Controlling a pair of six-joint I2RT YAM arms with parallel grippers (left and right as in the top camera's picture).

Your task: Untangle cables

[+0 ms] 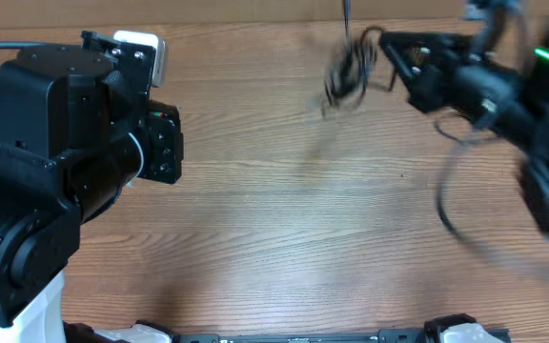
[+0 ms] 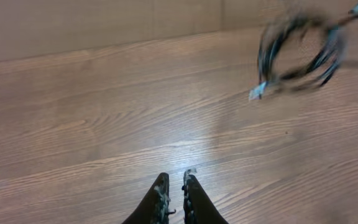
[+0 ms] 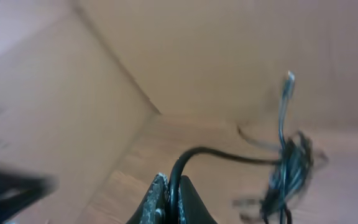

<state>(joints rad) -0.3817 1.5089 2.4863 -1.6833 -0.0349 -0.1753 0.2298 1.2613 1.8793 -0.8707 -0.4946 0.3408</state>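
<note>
Closest to your right wrist lens, the thin black cables (image 3: 229, 155) pass as one strand between the fingers of the right gripper (image 3: 169, 186), which is clamped tight on them. The rest hangs as a blurred coiled bundle over the far right part of the light wooden table (image 1: 284, 219), one silver plug end (image 2: 257, 92) sticking out. Your left gripper (image 2: 176, 183) hovers well apart, fingers almost touching, holding nothing.
</note>
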